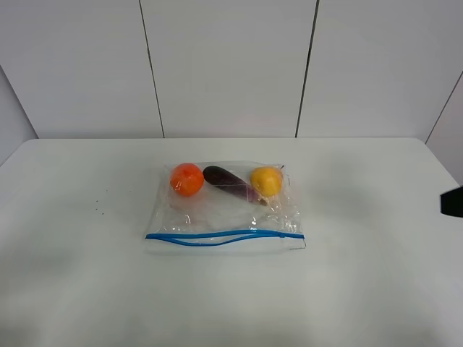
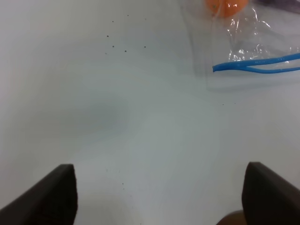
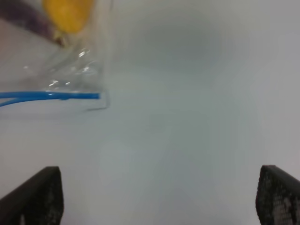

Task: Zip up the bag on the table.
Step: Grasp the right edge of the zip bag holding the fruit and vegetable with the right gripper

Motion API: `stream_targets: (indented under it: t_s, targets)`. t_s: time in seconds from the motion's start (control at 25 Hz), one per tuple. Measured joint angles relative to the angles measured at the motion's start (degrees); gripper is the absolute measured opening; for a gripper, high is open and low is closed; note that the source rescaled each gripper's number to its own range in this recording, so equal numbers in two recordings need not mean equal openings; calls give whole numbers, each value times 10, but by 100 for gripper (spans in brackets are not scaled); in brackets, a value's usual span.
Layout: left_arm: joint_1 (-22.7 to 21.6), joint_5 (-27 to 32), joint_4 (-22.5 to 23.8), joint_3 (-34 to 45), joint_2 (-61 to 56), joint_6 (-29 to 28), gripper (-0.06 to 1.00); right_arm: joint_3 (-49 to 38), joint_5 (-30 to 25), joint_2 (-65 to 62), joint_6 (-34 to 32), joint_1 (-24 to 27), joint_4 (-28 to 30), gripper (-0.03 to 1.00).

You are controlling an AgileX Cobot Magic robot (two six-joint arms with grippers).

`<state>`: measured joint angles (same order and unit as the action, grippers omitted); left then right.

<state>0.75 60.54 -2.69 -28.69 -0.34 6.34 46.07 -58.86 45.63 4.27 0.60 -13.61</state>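
The bag (image 1: 224,213), clear crinkly plastic, lies flat in the middle of the table (image 1: 362,282). Inside it are an orange fruit (image 1: 187,178), a purple eggplant (image 1: 231,184) and a yellow fruit (image 1: 266,181). Its blue zipper strip (image 1: 224,237) runs along the near edge, and the two tracks stand apart along the middle. My left gripper (image 2: 161,197) is open over bare table, well short of the bag's left corner (image 2: 255,63). My right gripper (image 3: 159,197) is open too, away from the bag's right corner (image 3: 70,89). Neither touches the bag.
White wall panels (image 1: 231,65) stand behind the table's far edge. A dark piece of the right arm (image 1: 453,202) shows at the right edge of the high view. A few small dark specks (image 2: 115,44) dot the table left of the bag.
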Motion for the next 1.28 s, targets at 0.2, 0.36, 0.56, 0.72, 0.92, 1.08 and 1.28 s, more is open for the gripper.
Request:
stream_targets:
  t_s: [0.2,0.36,0.56,0.72,0.92,1.08,1.28]
  targets:
    - [0,0,0,0,0,0,100,24,29,175,23,0,-67,98]
    - [0,0,0,0,0,0,100,24,78,292,78,0,-122,98]
    - [0,0,0,0,0,0,100,25,135,411,191,0,-216,98]
    - [0,0,0,0,0,0,100,25,161,479,294,0,-282,98]
    - [0,0,0,0,0,0,100,48,167,551,372,0,-335,98]
    - [0,0,0,0,0,0,100,114,150,615,398,0,-364,98]
    - [0,0,0,0,0,0,100,194,76,697,426,0,-394,98]
